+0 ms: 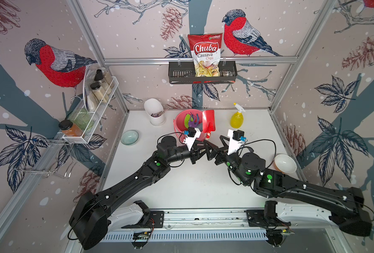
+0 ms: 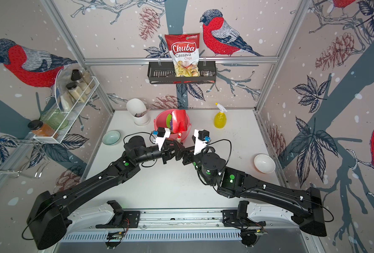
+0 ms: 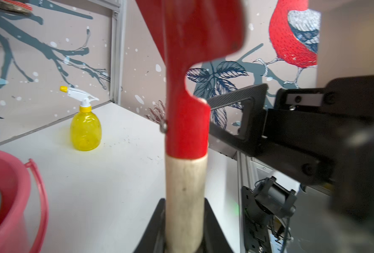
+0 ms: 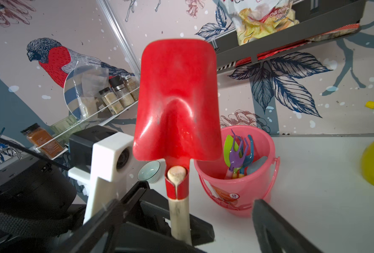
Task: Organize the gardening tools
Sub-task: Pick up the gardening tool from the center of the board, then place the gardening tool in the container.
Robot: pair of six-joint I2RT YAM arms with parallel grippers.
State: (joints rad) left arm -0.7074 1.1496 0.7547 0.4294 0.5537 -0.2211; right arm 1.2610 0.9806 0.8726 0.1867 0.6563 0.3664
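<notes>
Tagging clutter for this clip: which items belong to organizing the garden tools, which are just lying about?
Job: red shovel, pink bucket, green spade, purple fork, blue fork, light-blue trowel.
Lying about: spray bottle, white bowl, teal bowl, white cup, chips bag.

1. The left arm (image 1: 124, 190) reaches from the near left corner of the table (image 1: 192, 192) towards its middle, forearm raised off the surface; the left wrist (image 1: 175, 153) turns inwards, towards the other arm.
2. The left gripper (image 3: 183, 230) is clamped on the wooden handle of the red square shovel (image 4: 177, 98), a finger pressed to each side; the blade stands upright above it.
3. The right arm (image 1: 302, 190) comes in from the near right corner, elbow bent; the right wrist (image 1: 250, 162) points at the left gripper.
4. The right gripper (image 4: 199, 197) faces the same handle with jaws spread wide, one finger off to each side of it; the two grippers sit just beside each other above the middle of the table.
</notes>
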